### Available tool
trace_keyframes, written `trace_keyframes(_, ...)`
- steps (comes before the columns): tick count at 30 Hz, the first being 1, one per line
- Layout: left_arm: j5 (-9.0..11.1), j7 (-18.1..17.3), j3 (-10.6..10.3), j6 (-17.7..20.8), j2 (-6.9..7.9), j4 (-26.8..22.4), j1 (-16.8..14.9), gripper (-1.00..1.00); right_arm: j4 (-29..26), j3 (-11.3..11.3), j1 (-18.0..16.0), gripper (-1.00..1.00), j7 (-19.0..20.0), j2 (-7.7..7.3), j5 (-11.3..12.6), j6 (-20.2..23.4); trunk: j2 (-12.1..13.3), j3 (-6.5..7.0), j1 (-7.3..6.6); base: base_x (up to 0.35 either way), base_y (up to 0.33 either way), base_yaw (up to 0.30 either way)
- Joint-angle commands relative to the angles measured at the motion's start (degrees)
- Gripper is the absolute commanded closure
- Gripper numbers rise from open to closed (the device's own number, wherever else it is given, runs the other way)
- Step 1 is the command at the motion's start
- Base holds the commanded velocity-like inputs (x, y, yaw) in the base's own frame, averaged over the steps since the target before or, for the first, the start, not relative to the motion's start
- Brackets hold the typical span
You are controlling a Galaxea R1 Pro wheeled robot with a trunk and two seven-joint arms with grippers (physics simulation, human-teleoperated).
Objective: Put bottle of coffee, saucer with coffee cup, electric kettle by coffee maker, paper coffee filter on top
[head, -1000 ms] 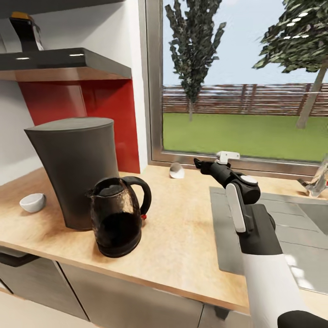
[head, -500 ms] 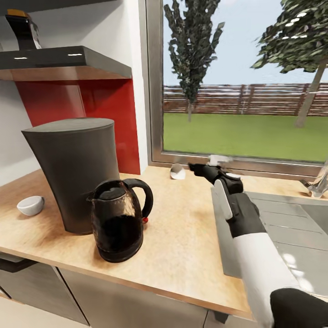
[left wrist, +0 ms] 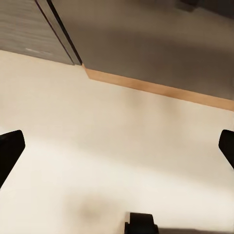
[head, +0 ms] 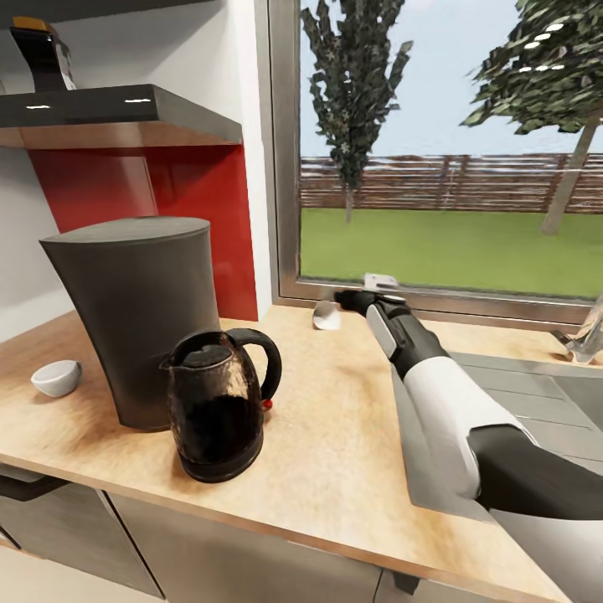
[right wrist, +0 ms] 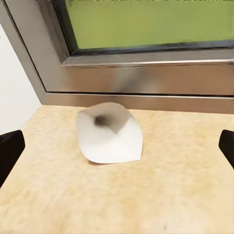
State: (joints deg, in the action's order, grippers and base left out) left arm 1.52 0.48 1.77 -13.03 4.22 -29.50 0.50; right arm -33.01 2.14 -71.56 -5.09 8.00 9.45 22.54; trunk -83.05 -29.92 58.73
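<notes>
The off-white paper coffee filter (head: 325, 315) lies on the kitchen countertop (head: 335, 452) by the window frame. My right gripper (head: 347, 298) is just beside it; in the right wrist view the paper coffee filter (right wrist: 109, 132) sits ahead between the wide-open fingers (right wrist: 9, 152). The dark grey coffee maker (head: 130, 318) stands at the left with the smoky electric kettle (head: 219, 406) touching its front. A white coffee cup (head: 57, 377) lies farther left. The bottle of coffee (head: 38, 52) stands on the kitchen shelf (head: 134, 113). My left gripper (left wrist: 117, 146) hangs open over the floor. The saucer is out of view.
A grey sink (head: 519, 419) is set into the counter at the right, with a faucet (head: 586, 335) at its far edge. A window sill (head: 469, 306) runs behind the filter. Grey cabinet fronts (left wrist: 29, 29) and a wooden plinth strip (left wrist: 156, 88) border the pale floor.
My right arm has stretched forward and left along the counter, bringing its gripper close up to the filter by the window. The view also shifted slightly early on. Kettle and coffee maker have stayed put.
</notes>
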Motion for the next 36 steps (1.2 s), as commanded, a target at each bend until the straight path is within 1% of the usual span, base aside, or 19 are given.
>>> trace_keyframes(1,0.15,0.05,-0.01,-0.07,0.00,-0.10,0.03,-1.00,0.26,0.26,-0.19,-1.00,-0.60,0.12,0.61,-0.21,-0.03,-0.05,0.00,0.000,0.000,0.000)
trace_keyframes(2,0.15,0.05,-0.01,-0.07,0.00,-0.08,0.03,-1.00,0.71,0.30,-0.33,-1.00,-0.71,0.27,0.74,-1.23,-0.03,-0.05,0.00,0.053,0.000,0.000)
trace_keyframes(12,0.15,0.05,-0.01,-0.07,0.00,-0.12,0.03,-1.00,1.42,0.23,0.40,-1.00,-0.13,0.42,0.91,-1.76,-0.03,-0.05,0.00,0.061,0.000,0.000)
trace_keyframes(17,0.15,0.05,-0.01,-0.07,0.00,-0.12,0.03,-1.00,2.10,0.23,0.45,-1.00,1.34,0.58,0.92,-1.75,-0.03,-0.05,0.00,0.012,0.000,0.000)
trace_keyframes(20,0.15,0.05,-0.01,-0.07,0.00,-0.12,0.03,-1.00,3.48,0.23,0.47,-1.00,2.92,0.93,0.92,-1.78,-0.03,-0.05,0.00,0.004,0.000,0.000)
trace_keyframes(22,0.15,0.05,-0.01,-0.07,0.00,-0.12,0.03,-1.00,3.97,0.23,0.48,-1.00,3.23,1.01,0.92,-1.94,-0.03,-0.05,0.00,0.002,0.000,0.000)
trace_keyframes(28,0.15,0.05,-0.01,-0.07,0.00,-0.12,0.03,-1.00,6.44,0.26,0.52,-1.00,4.25,1.18,0.92,-4.80,-0.03,-0.05,0.00,0.000,0.000,0.000)
trace_keyframes(34,0.15,0.05,-0.01,-0.07,0.00,-0.12,0.03,-1.00,7.88,0.30,0.50,-1.00,6.20,1.25,0.92,-5.96,-0.03,-0.05,0.00,0.000,0.000,0.000)
trace_keyframes(36,0.18,0.05,-0.01,-0.07,0.00,-0.12,0.03,-1.00,8.14,0.31,0.51,-1.00,6.60,1.24,0.92,-6.16,-0.83,-0.41,0.44,0.000,0.000,0.000)
